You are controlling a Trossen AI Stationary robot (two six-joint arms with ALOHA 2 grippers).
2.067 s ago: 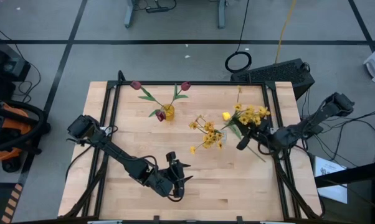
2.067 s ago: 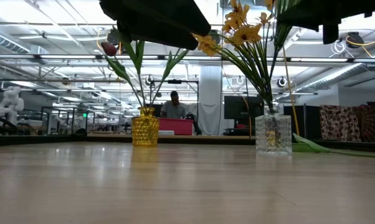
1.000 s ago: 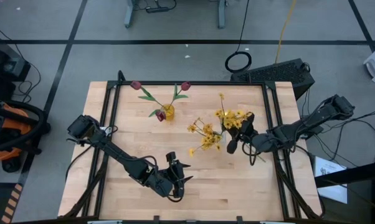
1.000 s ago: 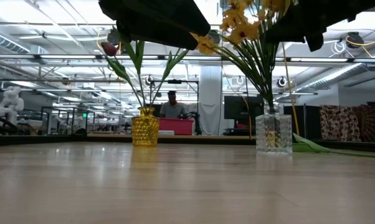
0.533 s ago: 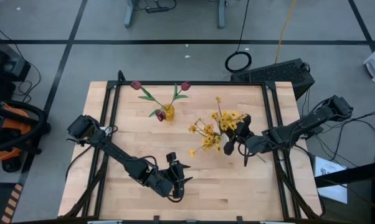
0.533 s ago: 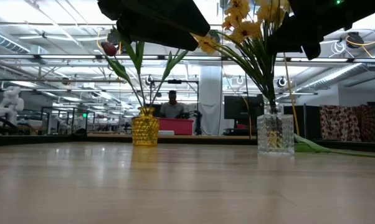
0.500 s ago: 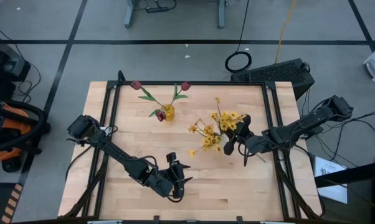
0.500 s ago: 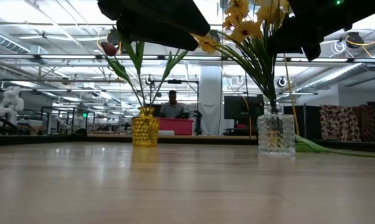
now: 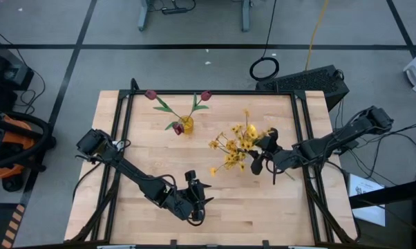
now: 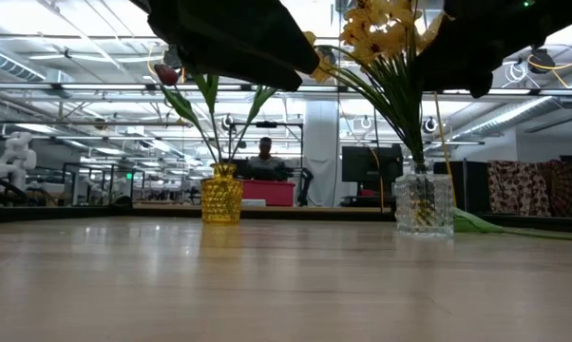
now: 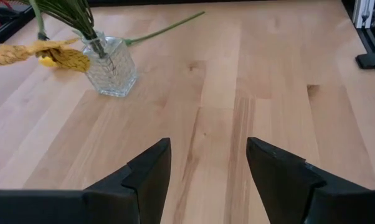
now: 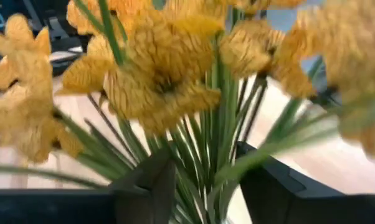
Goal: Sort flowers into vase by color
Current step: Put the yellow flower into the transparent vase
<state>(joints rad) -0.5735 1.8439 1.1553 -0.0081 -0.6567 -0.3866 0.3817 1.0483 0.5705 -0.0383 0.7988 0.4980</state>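
Note:
A clear glass vase stands right of the table's middle and holds yellow flowers, whose stems reach down into it. My right gripper is at the vase's right side, open, one finger on either side of the green stems. A yellow vase farther back holds three dark-red tulips. My left gripper waits open near the table's front edge, with nothing between its fingers. My right gripper has the yellow flowers' bundled stems between its two fingers, above the glass vase's mouth, coming level from the table's right. The fingers stand apart, and I cannot tell whether either of them touches the stems.
A long green stem lies flat on the table to the right of the glass vase, under my right arm. Bare wood spreads between my left gripper and the vases. Black frame rails run along the table's sides.
My right gripper has gone a little toward the table's left with a spray of yellow blossoms, bringing it in over the glass vase. The spray now stands among the other yellow flowers there. The glass vase has shifted slightly.

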